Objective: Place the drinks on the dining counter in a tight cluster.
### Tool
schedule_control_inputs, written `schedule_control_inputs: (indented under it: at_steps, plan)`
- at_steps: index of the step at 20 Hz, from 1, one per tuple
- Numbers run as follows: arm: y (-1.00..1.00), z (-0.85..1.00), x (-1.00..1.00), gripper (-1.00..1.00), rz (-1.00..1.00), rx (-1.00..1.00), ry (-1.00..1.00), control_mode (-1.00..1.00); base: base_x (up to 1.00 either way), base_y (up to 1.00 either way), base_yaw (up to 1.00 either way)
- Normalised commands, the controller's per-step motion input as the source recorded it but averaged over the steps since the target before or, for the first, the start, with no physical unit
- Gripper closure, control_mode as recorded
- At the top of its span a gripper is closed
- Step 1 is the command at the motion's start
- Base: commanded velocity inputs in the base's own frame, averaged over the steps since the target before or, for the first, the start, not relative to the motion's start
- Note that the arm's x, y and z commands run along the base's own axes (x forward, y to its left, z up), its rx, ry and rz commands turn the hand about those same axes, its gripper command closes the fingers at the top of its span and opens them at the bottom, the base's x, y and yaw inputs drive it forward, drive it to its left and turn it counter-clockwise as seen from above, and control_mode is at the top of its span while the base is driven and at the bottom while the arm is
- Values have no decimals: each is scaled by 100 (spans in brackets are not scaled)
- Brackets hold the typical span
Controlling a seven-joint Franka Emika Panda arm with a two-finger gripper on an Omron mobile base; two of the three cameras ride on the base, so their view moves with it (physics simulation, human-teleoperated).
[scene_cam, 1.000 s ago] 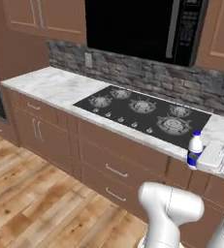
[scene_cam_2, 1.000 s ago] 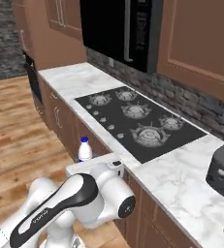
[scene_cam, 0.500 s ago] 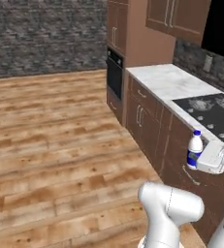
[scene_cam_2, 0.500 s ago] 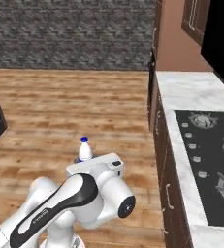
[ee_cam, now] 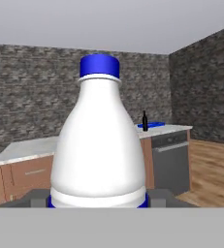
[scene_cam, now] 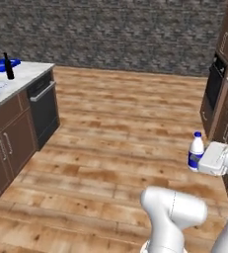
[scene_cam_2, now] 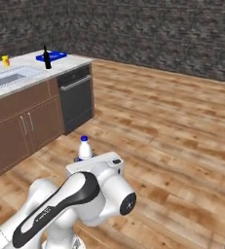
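The gripper (scene_cam: pixel 200 163) is clenched around a white bottle (scene_cam: pixel 196 151) with a blue cap, holding it upright above the wood floor (scene_cam: pixel 120 128). In the hand view the bottle (ee_cam: pixel 98 145) stands between the gripper's fingers. The tabletop (scene_cam_2: pixel 31 68) sits at about 10 o'clock in the right base view, carrying a black bottle (scene_cam_2: pixel 46 59) beside a blue tray (scene_cam_2: pixel 53 56) and a yellow cup (scene_cam_2: pixel 6 61).

A blue cap and label are seen on the small white plastic bottle (ee_cam: pixel 98 145); the tall glass wine bottle (scene_cam_2: pixel 47 58) is black.
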Motion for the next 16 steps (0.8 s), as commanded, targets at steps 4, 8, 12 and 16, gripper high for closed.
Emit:
schedule_control_inputs:
  at_steps: [4,8,12,16]
  plan:
    - [0,0,0,100,0,0,0,100,65,0,31]
    - [0,0,0,100,0,0,0,100,81,0,9]
    - [0,0,0,100,0,0,0,100,83,0,4]
    - [0,0,0,100,0,0,0,100,84,0,5]
